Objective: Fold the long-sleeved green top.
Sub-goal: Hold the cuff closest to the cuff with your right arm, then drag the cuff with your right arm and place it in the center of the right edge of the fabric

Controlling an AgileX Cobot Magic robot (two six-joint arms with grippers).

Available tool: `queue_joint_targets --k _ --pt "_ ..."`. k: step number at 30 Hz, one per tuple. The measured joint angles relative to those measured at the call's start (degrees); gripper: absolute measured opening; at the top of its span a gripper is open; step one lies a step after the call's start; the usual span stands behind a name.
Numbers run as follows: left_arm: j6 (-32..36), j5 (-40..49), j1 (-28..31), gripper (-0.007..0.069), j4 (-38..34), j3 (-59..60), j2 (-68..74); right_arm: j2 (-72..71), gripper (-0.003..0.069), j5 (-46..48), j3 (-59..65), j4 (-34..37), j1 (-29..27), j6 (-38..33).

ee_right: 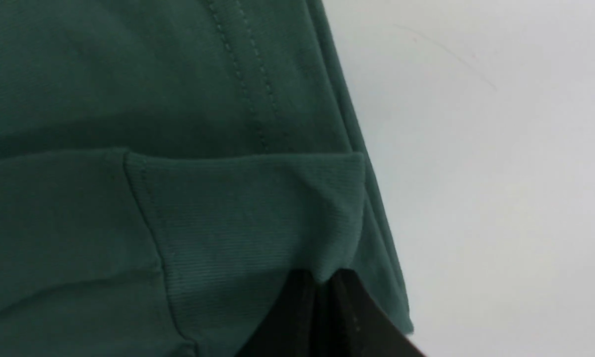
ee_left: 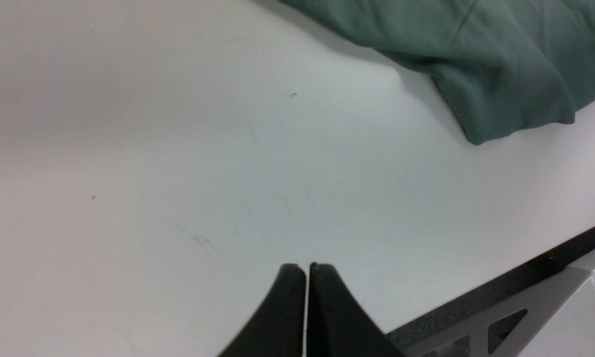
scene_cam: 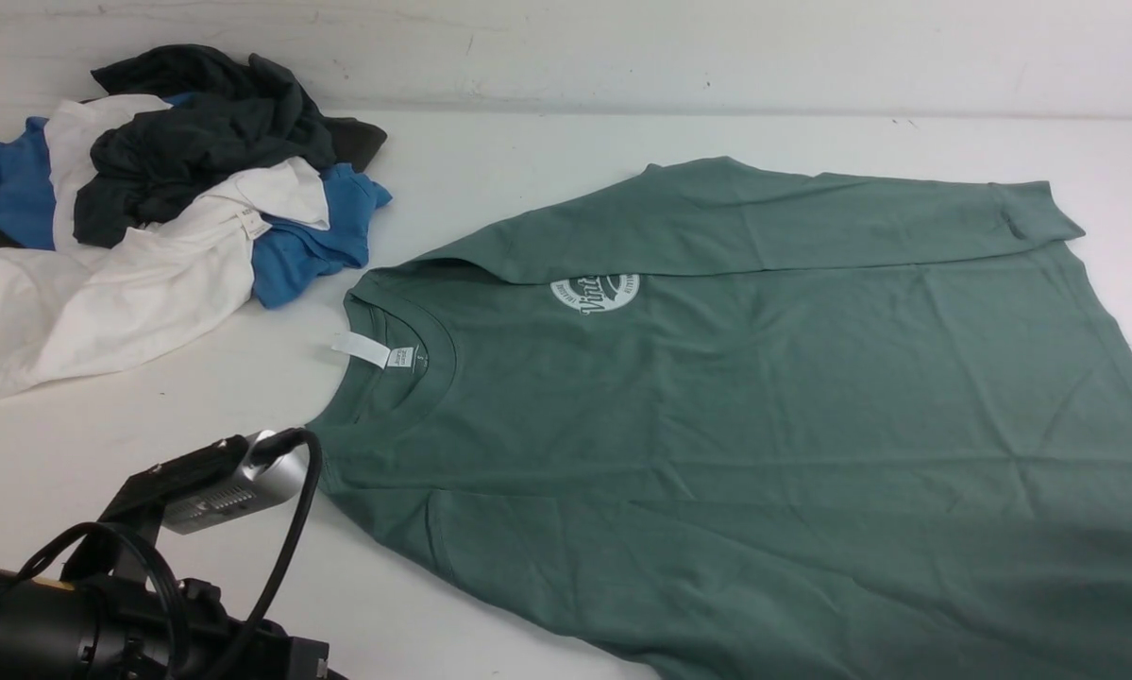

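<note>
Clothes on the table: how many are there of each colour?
green long-sleeved top: 1
dark charcoal garment: 1
blue garment: at least 1
white garment: at least 1
Total: at least 4. The heaped ones are too tangled to split further.

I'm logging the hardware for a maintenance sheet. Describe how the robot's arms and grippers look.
The left arm is black, with a silver-grey camera module on a black bracket and thick black cables looping beside it. The left gripper has two matte black fingers tapering to narrow tips; the right gripper has the same. No markings show.
</note>
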Motion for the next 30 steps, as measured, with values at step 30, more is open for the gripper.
queue_joint_targets --k 30 --pt "-8.41 -1.74 0.0 -0.0003 2.44 -14.18 0.29 25.03 0.02 -7.27 -45.51 -1.97 12.98 -4.39"
